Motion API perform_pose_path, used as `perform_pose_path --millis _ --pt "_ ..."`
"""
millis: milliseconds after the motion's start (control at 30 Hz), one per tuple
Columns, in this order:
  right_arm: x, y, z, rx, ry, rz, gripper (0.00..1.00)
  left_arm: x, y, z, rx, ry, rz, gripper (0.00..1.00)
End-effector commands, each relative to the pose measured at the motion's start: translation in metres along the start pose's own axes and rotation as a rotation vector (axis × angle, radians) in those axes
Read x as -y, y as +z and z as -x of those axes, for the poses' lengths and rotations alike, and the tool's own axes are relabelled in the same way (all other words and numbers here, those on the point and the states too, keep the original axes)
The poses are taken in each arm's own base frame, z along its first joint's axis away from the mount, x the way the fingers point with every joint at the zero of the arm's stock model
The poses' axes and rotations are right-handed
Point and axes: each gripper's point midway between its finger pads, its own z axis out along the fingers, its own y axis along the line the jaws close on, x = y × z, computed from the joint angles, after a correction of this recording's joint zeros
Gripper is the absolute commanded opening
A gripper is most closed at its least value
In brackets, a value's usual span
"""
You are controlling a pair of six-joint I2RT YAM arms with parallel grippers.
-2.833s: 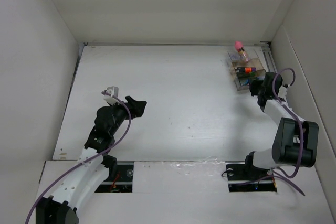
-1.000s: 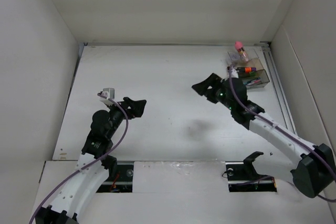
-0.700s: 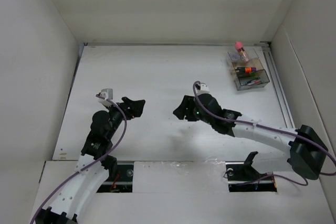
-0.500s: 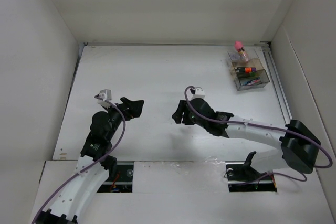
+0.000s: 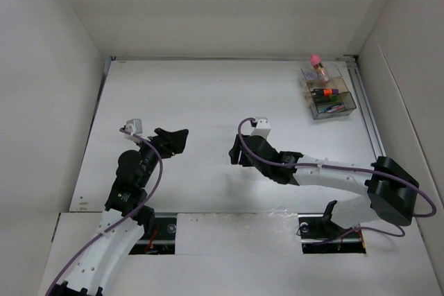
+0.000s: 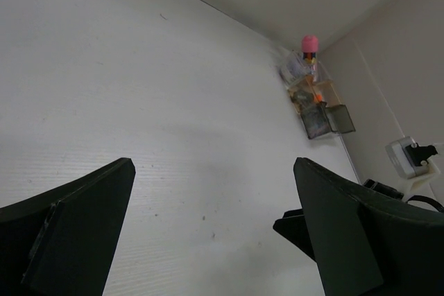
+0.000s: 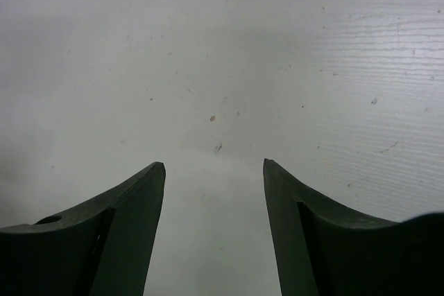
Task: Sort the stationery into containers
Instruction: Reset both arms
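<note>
L hand spread wide, nothing in it, above left-centre of white surface. R hand also open & empty, low over mid surface. Smoky organiser sits in far-right corner w/ highlighters inside. Pink-topped jar is leaning at its far end; can't tell if inside. Both hands well apart from it.

Smoky-grey clear organiser, black highlighter with orange end, pink-topped jar, plain white table, purple cables.
</note>
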Motion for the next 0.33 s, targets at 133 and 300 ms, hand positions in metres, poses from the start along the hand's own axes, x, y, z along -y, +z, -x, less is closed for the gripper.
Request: perform_pose_path --millis 133,300 --pt "-0.001 0.001 0.023 0.095 0.003 -0.038 0.66 0.019 0.004 0.005 0.019 0.005 -0.099 1.00" --pt "0.002 0.003 0.022 0.097 -0.002 -0.051 0.66 0.013 0.003 0.008 0.052 0.004 -0.077 1.00"
